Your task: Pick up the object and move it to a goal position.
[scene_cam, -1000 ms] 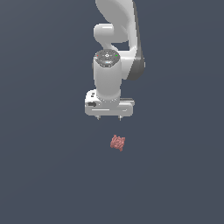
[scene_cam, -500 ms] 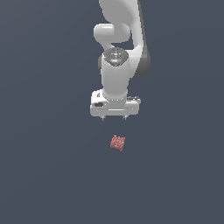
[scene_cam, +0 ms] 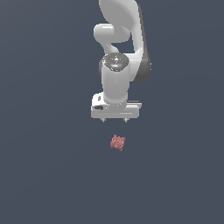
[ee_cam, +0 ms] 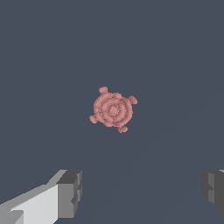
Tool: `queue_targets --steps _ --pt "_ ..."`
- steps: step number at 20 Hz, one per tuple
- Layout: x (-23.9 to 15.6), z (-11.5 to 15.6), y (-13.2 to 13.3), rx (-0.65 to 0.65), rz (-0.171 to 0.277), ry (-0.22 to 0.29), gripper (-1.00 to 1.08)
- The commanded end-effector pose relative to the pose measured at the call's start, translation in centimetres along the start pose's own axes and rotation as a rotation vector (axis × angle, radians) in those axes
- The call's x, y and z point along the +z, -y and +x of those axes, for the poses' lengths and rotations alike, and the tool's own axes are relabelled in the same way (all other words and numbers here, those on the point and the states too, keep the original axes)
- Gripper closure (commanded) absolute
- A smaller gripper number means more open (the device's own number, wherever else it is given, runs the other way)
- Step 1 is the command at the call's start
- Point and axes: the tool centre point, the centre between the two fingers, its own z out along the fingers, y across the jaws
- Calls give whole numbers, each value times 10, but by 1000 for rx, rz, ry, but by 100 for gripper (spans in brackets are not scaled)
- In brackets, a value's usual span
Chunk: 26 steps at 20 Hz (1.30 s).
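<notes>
A flat, dark slate-grey floor (scene_cam: 43,175) fills the scene. Over it hangs the white, rounded Panda arm (scene_cam: 117,78), wrist pointing down. Its white gripper (scene_cam: 114,120) has its grey-padded fingers (ee_cam: 70,192) spread wide apart, holding nothing. The small reddish-pink, bumpy, ringed object (scene_cam: 117,143) lies on the floor just below the gripper, apart from both fingers.
</notes>
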Motion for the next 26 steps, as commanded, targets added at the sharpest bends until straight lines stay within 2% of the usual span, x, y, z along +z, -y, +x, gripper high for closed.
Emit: queue_targets --steps 1,15,26 --pt "6 5 2 29 1 1 -92" --pt "64 43 15 275 0 0 -92" --pt "77 49 19 324 -3 0 -92"
